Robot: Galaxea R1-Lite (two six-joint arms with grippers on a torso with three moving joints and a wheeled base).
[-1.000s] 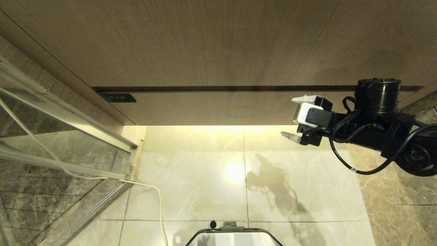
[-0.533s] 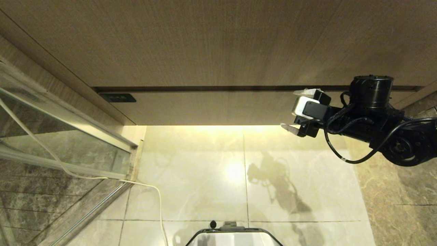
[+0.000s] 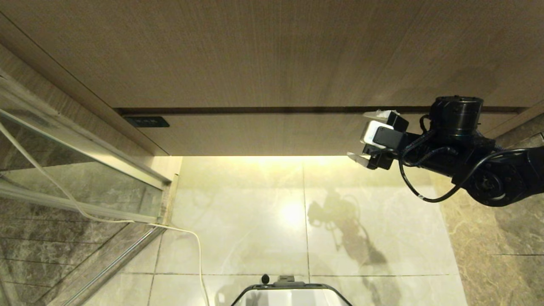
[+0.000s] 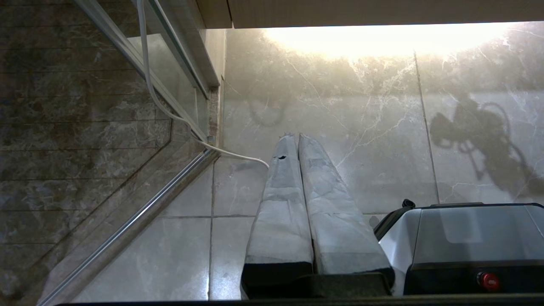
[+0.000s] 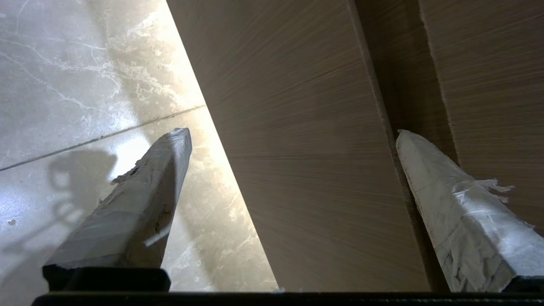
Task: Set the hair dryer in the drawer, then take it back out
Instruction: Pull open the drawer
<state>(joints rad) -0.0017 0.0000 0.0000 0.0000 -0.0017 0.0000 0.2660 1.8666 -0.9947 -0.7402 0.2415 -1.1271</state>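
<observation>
The right gripper (image 3: 366,136), fingers spread wide, is straddling the closed drawer (image 3: 272,134) front at 3 o'clock — risking slipping off the handleless edge.

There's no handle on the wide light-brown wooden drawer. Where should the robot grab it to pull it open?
Probably the wide light-brown wood-grain drawer front's top edge at the dark gap, from the front. The flat handleless face offers nothing else. The open right gripper already straddles that front, fingers at the gap.

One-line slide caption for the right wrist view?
Open right gripper straddles the closed drawer front, fingers spread.
</observation>
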